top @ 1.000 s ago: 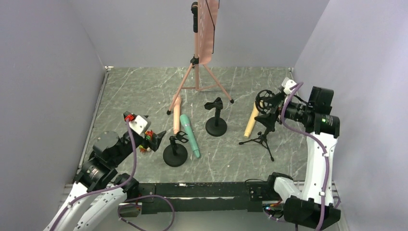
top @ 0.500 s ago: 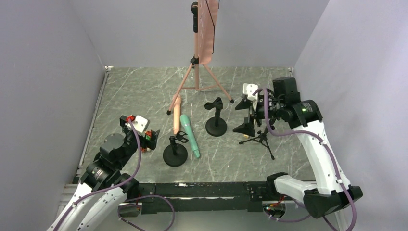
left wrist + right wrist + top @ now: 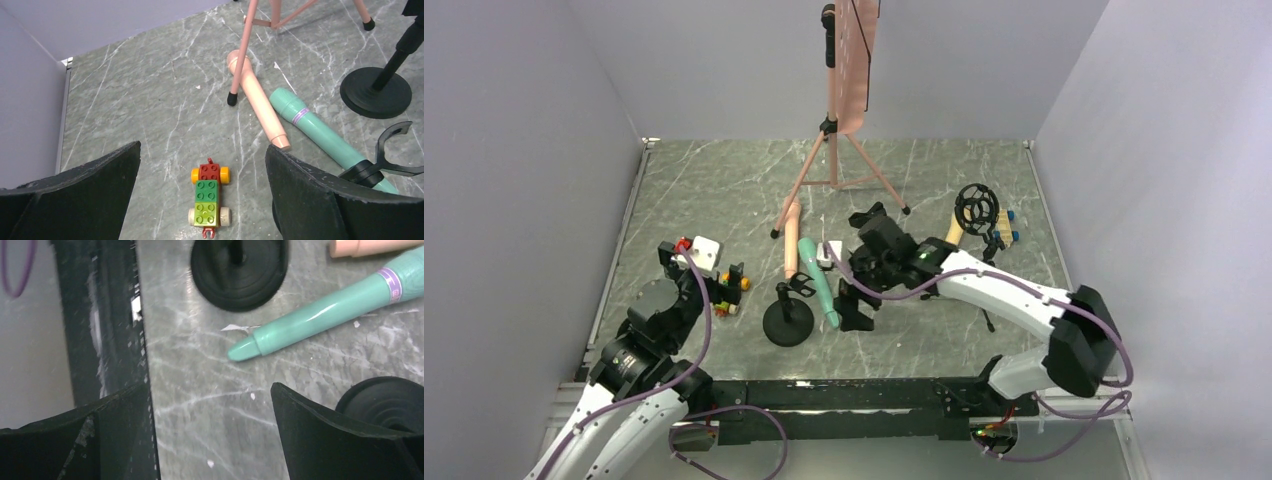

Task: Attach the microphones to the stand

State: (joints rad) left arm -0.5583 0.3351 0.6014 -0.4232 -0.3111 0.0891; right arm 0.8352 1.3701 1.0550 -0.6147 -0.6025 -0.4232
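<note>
The teal microphone (image 3: 820,284) (image 3: 325,137) (image 3: 320,315) lies on the marble floor beside the pale pink microphone (image 3: 791,242) (image 3: 257,100). The tan microphone (image 3: 951,233) shows only partly behind my right arm. A round-base stand with a clip (image 3: 787,318) (image 3: 239,270) is just left of the teal one. My right gripper (image 3: 847,296) (image 3: 210,435) hangs open and empty low over the floor, just right of the teal microphone's narrow end. My left gripper (image 3: 727,292) (image 3: 202,200) is open above a small block toy (image 3: 210,197).
A second round-base stand (image 3: 869,216) (image 3: 385,400) sits under my right arm. A small tripod with a ring mount (image 3: 977,210) is at the right. The pink music stand's tripod (image 3: 834,150) (image 3: 242,55) spreads at the back. The black base rail (image 3: 100,340) borders the near edge.
My right arm has swung from the small tripod at the right to the middle, down beside the teal microphone. The left arm has drawn back slightly. Both grippers stayed open.
</note>
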